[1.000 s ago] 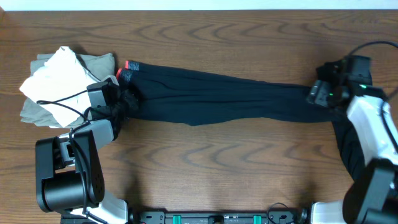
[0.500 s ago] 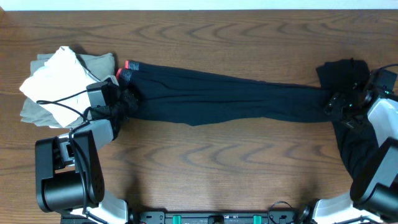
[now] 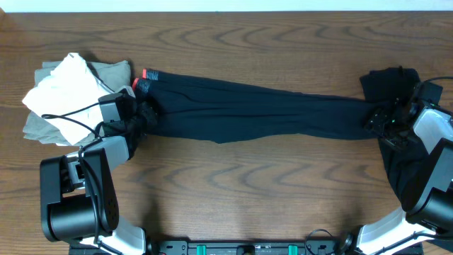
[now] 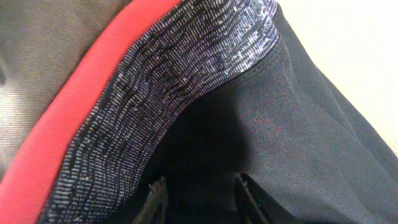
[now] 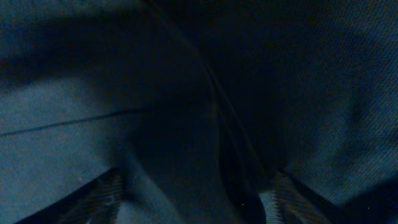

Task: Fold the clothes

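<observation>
The clothes are long black pants (image 3: 248,110) stretched across the table. Their coral-red waistband (image 3: 146,74) lies at the left, and the leg end bends down toward the front at the right (image 3: 396,163). My left gripper (image 3: 144,115) is at the waist end, part open over the black cloth (image 4: 202,202) beside the red and speckled waistband (image 4: 124,124). My right gripper (image 3: 382,120) presses down on the leg end. Its fingers stand wide apart with dark cloth bulging between them (image 5: 193,199). A bunched black piece (image 3: 388,79) sits just behind it.
A pile of white and olive garments (image 3: 64,99) lies at the back left, touching the waistband. A black cable (image 3: 78,113) runs across that pile to the left arm. The table's far edge (image 3: 226,11) runs along the top.
My right gripper moved toward the front, uncovering the bunched black piece, then settled onto the leg end with its fingers narrowing. The left gripper and the pants stayed still.
</observation>
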Motion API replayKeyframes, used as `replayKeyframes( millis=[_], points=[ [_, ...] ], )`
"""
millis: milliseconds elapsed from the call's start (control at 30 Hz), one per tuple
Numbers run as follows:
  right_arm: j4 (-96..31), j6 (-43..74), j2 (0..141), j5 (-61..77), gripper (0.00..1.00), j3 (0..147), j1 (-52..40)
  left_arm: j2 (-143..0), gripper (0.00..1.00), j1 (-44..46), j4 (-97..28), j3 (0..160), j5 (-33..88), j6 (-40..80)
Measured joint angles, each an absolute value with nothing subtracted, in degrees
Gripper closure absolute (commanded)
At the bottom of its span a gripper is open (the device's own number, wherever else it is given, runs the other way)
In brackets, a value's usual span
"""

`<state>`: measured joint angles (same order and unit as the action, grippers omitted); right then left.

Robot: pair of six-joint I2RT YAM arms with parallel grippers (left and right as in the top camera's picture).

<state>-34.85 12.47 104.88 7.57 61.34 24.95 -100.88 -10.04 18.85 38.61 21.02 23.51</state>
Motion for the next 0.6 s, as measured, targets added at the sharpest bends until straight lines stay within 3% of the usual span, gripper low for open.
replayKeyframes(
  millis=[200,533,600],
  points=[
    [-32.7,12.4,105.1,7.8,0.43,61.3,24.9,-100.9,0.61,-10.0,18.8,38.6,21.0,23.5],
    [-31.6,12.1,105.1,8.0,0.99,61.3,24.9,-100.9,0.60,-10.0,18.8,38.6,21.0,23.5],
    [-31.5,12.1,105.1,8.2,0.99,61.3,24.9,-100.9,0.61,-10.0,18.8,38.6,21.0,23.5]
  ],
)
